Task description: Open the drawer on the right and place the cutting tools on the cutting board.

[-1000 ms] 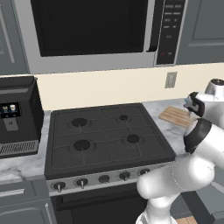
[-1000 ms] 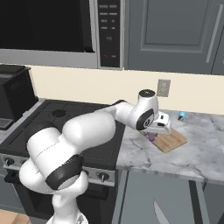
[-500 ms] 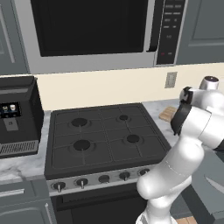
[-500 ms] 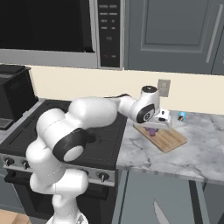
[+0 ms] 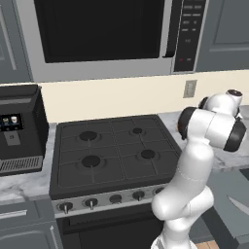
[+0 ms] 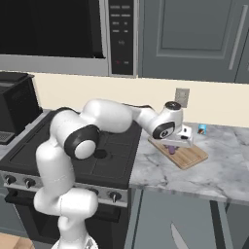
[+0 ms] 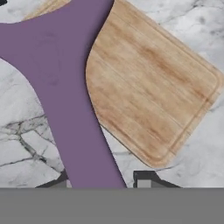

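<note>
We see a flat wooden cutting board (image 7: 153, 87) with rounded corners and long grain lines, light brown, lying on a white marble counter (image 7: 26, 144) with grey veins. In the right base view the cutting board (image 6: 187, 155) lies at an angle on the counter (image 6: 214, 170), just to the right of the black stove (image 6: 44, 146), and a small blue object (image 6: 201, 129) stands behind it near the cream wall.

The claw (image 6: 171, 148) hangs low over the far part of the board. In the hand view, a smooth purple piece (image 7: 65, 96) rises between the two dark fingertips (image 7: 144, 178) and becomes wide at the top; it covers part of the board's edge. The fingers stand close on both sides of it, so we take the claw as closed on this purple piece. We cannot tell if the piece touches the board.

The drawer (image 6: 194, 223) is pulled out below the counter edge; it is plain grey inside, and one thin pale knife (image 6: 176, 236) lies in it. In the left base view we also see the drawer (image 5: 228, 204) at the lower right, with a pale blade (image 5: 238, 204) inside.

The stove top is matte black with four round burners, and a row of small knobs (image 6: 29, 182) runs along its front.
</note>
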Controlling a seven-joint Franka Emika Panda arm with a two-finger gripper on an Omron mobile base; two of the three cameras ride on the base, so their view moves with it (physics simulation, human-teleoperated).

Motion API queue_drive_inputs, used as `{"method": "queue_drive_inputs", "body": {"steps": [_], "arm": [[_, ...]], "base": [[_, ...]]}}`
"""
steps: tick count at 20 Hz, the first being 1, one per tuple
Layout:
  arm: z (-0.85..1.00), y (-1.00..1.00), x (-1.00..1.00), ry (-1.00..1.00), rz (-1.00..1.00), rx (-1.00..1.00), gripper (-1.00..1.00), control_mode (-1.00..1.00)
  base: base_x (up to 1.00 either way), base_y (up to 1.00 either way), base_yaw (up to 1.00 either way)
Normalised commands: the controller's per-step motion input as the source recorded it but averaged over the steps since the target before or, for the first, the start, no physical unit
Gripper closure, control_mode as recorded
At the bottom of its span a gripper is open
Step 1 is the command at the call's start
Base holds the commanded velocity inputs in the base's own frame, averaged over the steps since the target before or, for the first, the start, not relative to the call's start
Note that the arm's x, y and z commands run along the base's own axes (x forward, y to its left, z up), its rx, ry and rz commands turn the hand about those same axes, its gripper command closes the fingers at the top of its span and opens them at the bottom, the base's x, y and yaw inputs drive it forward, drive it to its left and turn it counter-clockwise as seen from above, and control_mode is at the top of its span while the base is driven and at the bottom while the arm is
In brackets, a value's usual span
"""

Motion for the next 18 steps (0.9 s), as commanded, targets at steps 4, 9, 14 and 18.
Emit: {"method": "queue_drive_inputs", "body": {"steps": [4,9,14,18], "arm": [[-0.02,-0.17,0.49,0.00,0.01,0.00,1.00,-1.00],[-0.16,-0.19,0.47,0.00,0.01,0.00,1.00,-1.00],[-0.31,-0.23,0.38,0.00,0.02,0.00,1.00,-1.00],[-0.24,-0.13,0.26,0.00,0.02,0.00,-1.00,-1.00]], "base": [[0.00,0.00,0.00],[0.00,0.00,0.00],[0.00,0.00,0.00],[0.00,0.00,0.00]]}}
